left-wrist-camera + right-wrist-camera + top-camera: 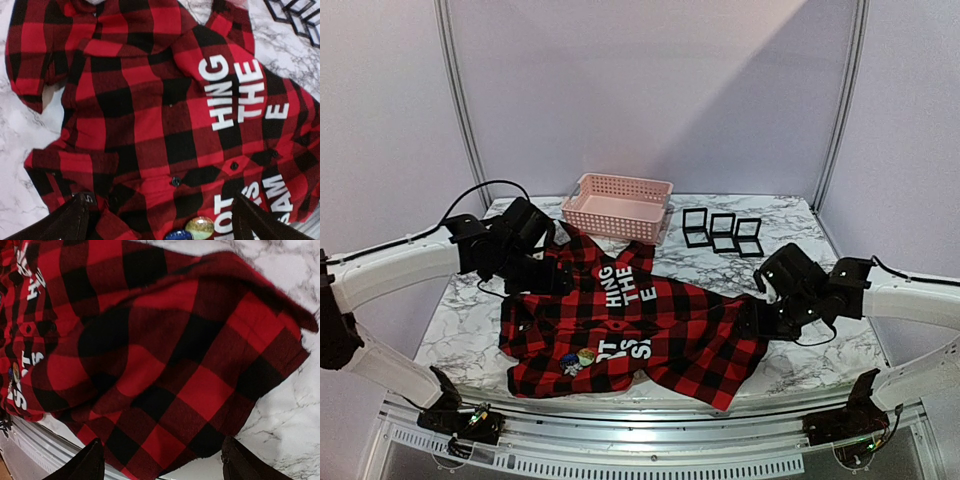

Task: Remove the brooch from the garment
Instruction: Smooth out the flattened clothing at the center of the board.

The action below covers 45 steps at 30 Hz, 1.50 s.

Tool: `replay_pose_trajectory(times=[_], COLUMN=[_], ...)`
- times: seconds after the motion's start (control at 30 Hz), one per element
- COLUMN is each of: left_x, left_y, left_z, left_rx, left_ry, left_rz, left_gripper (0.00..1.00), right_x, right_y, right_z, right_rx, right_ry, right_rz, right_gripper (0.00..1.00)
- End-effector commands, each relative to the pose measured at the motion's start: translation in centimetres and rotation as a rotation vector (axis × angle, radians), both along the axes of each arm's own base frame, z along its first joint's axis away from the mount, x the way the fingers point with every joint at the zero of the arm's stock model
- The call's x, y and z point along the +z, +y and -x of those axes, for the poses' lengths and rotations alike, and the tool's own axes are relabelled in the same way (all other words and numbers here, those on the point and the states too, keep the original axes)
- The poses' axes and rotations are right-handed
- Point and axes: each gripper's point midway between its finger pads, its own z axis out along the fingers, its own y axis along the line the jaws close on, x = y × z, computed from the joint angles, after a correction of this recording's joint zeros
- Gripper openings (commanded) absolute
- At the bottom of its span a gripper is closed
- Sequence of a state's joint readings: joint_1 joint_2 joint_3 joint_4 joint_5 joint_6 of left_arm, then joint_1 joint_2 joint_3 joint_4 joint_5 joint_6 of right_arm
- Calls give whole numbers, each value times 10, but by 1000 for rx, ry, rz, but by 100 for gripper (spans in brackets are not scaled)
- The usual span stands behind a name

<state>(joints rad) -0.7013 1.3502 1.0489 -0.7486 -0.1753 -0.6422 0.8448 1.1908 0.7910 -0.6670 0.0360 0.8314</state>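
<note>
The red-and-black plaid shirt [640,330] with white lettering lies spread on the marble table [820,360]. A round yellow-green brooch [586,357] and a blue one [567,362] beside it sit on its near left part. Both show at the bottom of the left wrist view, yellow-green [200,228] and blue [179,235]. My left gripper [552,281] is open over the shirt's far left; its fingers [75,217] stand wide apart above the cloth. My right gripper [748,322] is open over the shirt's right end [200,370], holding nothing.
A pink perforated basket [618,206] stands at the back of the table. Black square frames [722,233] lie to its right, also in the left wrist view [300,20]. The table's near edge rail [640,420] runs just below the shirt's hem.
</note>
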Motion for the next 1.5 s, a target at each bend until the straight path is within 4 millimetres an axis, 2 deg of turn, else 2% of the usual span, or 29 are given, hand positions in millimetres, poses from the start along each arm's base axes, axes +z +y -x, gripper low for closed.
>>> replay_pose_trajectory(times=[0.0, 0.23, 0.33, 0.5, 0.73, 0.93, 1.03, 1.27, 1.4, 1.47], left_x=[13, -26, -33, -42, -75, -83, -92, -117, -117, -118], left_y=[-7, -19, -14, -9, -3, -2, -1, 0, 5, 8], left_z=[-49, -69, -78, -86, -84, -88, -90, -92, -97, -99], left_rx=[10, -28, -8, 13, -15, -13, -21, -13, 15, 33], left_ry=[-134, -89, -82, -76, -4, -17, -1, 42, 18, 16], left_rz=[-51, -141, -141, -99, -196, -204, -226, -232, -240, -237], left_gripper=[100, 99, 100, 99, 100, 100, 98, 71, 40, 32], right_x=[-24, -47, -51, -59, -71, -77, -78, -78, -77, -71], right_y=[-7, -11, 0, 2, -3, 2, 1, -3, -6, -6], right_z=[25, 44, 47, 44, 41, 38, 36, 33, 30, 24], right_rx=[-83, -102, -87, -101, -107, -97, -100, -133, -161, -169], right_ry=[123, 212, 234, 241, 236, 235, 231, 217, 199, 170], right_rz=[10, 94, 52, 70, 204, 232, 252, 272, 274, 280], right_gripper=[79, 73, 71, 68, 62, 59, 55, 40, 27, 20])
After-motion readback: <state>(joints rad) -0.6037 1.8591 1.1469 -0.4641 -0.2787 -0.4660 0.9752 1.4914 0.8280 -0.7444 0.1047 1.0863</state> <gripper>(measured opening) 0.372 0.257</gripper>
